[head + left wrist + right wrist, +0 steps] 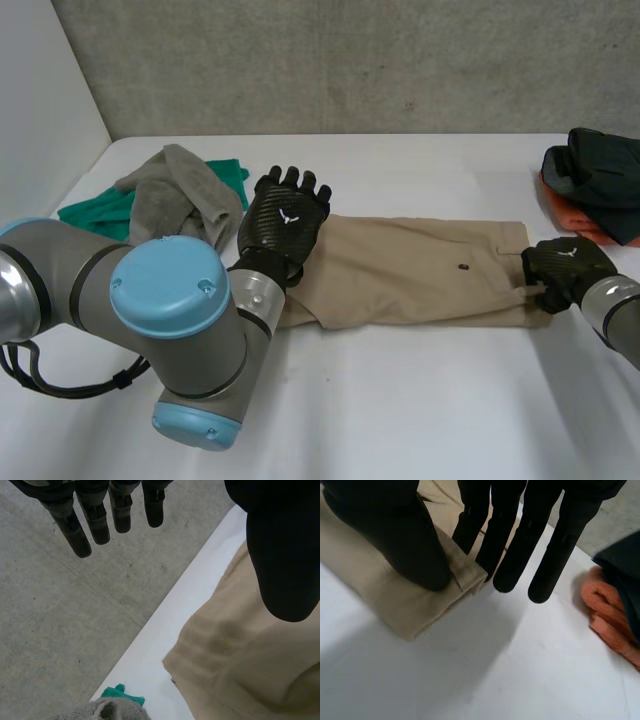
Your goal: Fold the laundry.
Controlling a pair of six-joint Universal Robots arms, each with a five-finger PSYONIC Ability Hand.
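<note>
Khaki trousers (400, 265) lay flat across the middle of the table (400, 420), doubled lengthwise, waistband end toward our right side.

Left hand (285, 215) hung above the leg end, palm facing away from us. Its fingers (97, 520) were straight and spread, holding nothing, clear of the cloth.

Right hand (562, 268) sat at the waistband corner. In the right wrist view the thumb (405, 545) pressed down on the folded edge while the fingers (485, 535) met the same corner from the other side. We read this as a pinch on the cloth.

Beyond the leg end lay a grey towel (180, 190) over a green cloth (90, 210). Beyond the waistband end, a dark garment (600, 165) sat on an orange one (565, 212).

Handling, as we judged it: woven cotton, light, limp, no stiffness except at the waistband, where the layers are thick. That band looked the surest hold. The leg hems are thinner and likely to slide apart, so both layers would need catching together. The smooth table probably lets the cloth drag rather than lift if only one end is taken.
</note>
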